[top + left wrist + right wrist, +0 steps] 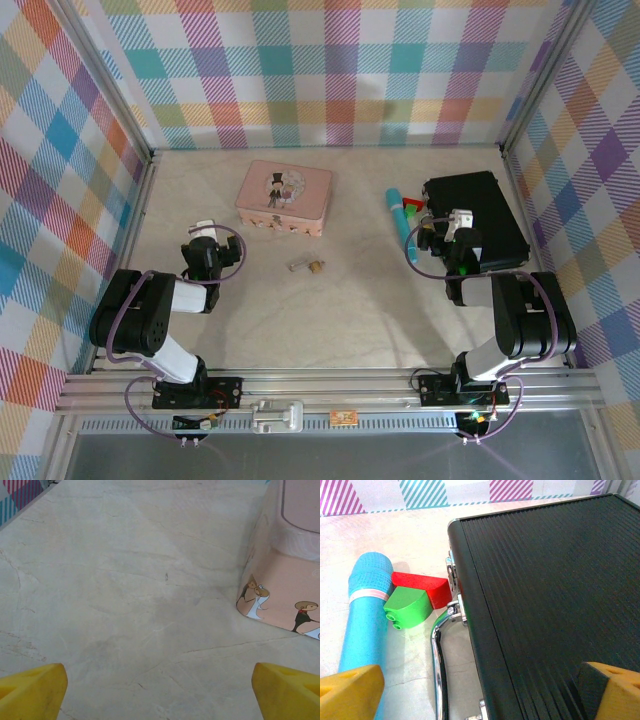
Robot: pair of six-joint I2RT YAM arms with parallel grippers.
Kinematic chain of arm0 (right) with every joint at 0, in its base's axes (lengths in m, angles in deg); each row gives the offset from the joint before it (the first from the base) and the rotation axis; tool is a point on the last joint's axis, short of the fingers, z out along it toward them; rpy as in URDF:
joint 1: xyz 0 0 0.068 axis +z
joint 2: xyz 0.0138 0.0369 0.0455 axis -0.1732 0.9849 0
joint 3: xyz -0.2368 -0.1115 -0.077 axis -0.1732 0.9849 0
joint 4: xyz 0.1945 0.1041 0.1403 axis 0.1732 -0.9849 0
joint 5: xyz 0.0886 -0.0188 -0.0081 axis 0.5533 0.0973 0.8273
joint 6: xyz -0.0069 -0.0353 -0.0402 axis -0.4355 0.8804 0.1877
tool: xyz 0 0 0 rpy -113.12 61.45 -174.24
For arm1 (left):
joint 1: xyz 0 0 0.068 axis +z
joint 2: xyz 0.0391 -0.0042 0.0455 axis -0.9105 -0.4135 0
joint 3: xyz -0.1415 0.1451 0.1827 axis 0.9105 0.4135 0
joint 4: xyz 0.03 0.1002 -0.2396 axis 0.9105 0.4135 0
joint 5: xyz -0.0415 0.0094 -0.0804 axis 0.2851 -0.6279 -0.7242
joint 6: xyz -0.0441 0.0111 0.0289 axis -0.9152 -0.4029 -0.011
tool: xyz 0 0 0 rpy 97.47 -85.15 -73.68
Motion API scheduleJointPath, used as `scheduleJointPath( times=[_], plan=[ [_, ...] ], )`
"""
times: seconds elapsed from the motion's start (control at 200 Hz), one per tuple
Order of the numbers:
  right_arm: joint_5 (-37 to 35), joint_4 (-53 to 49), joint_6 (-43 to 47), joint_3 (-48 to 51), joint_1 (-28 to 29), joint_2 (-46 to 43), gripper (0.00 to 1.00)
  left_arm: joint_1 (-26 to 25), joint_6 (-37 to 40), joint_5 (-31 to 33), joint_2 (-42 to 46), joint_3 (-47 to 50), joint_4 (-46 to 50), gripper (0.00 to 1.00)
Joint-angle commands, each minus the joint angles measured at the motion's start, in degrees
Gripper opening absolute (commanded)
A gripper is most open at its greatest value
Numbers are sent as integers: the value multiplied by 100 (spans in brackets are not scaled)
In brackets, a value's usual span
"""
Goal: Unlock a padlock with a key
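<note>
The tiny brass padlock (pixel 317 266) lies on the table's middle in the top view. A thin silvery piece (pixel 298 265) touches its left side; whether that is the key or the shackle I cannot tell. My left gripper (pixel 205 230) sits left of the padlock, near the pink tin's left end. In the left wrist view it (pixel 160 695) is open over bare table, yellow fingertips (pixel 32 690) far apart. My right gripper (pixel 457 220) hovers at the black case; in the right wrist view it (pixel 480 695) is open, with nothing held.
The pink picture tin (pixel 285 196) stands behind the padlock, and its corner (pixel 280 580) is at the right of the left wrist view. A black ribbed case (pixel 545 580) with a chrome handle (pixel 436 645), a teal tube (pixel 365 610), a green brick (pixel 407 607) and a red brick (pixel 422 586) crowd the right.
</note>
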Motion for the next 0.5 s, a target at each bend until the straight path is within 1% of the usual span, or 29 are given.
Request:
scheduleJointPath(
  times=[0.0, 0.015, 0.495],
  plan=[
    [63, 206, -48, 52, -43, 42, 99, 44, 102, -175, -6, -121, -185, 98],
    [67, 210, -50, 52, -40, 45, 99, 45, 100, -183, -3, -130, -165, 100],
    [79, 180, -48, 35, -46, 45, 99, 44, 99, -183, -3, -128, -170, 100]
  ],
)
